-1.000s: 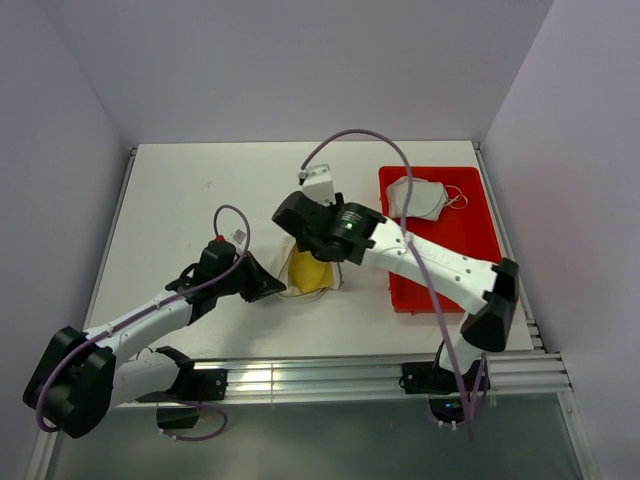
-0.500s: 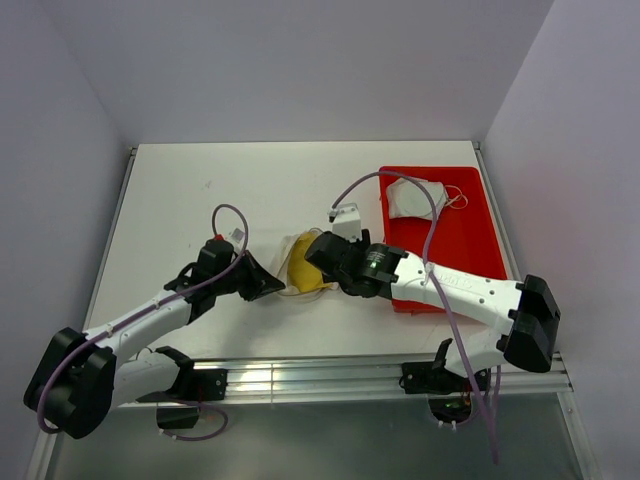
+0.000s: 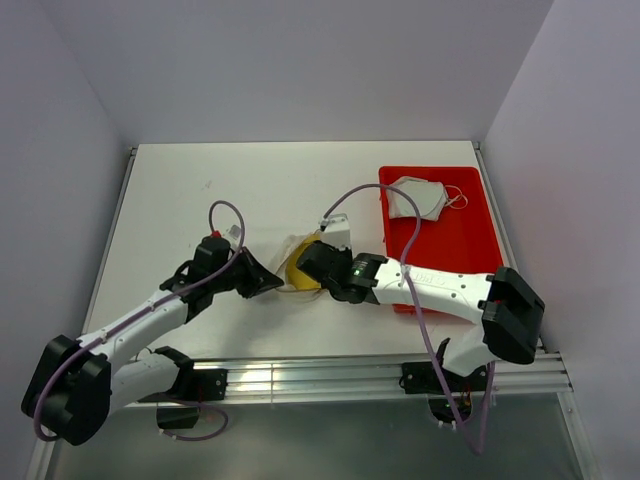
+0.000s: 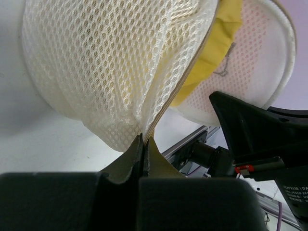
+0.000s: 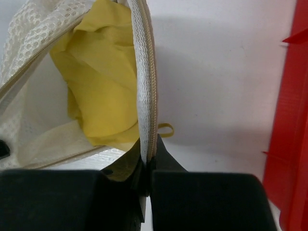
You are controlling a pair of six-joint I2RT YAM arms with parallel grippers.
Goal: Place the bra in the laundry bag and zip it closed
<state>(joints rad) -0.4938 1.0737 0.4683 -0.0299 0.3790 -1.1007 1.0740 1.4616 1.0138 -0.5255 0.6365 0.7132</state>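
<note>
The white mesh laundry bag (image 3: 297,268) lies at the table's middle between my two grippers, its round flap unzipped and standing apart. The mustard-yellow bra (image 5: 103,82) sits inside it, bulging through the gap (image 4: 219,45), with a thin strap loop poking out. My left gripper (image 4: 143,139) is shut on the bag's mesh edge beside the tan zipper (image 4: 166,108). My right gripper (image 5: 150,156) is shut on the flap's zipper rim (image 5: 144,72). In the top view the left gripper (image 3: 268,284) holds the bag's left side, the right gripper (image 3: 312,262) its right side.
A red plastic tray (image 3: 470,250) stands at the right, holding a white-grey bra (image 3: 420,198) at its far end. Its red wall (image 5: 291,125) is close to the right of my right gripper. The aluminium rail (image 3: 310,375) runs along the near table edge.
My right arm has swung back from over the bag, dropped low beside it and closed its open jaws on the flap's zipper rim. The left gripper has kept its hold.
</note>
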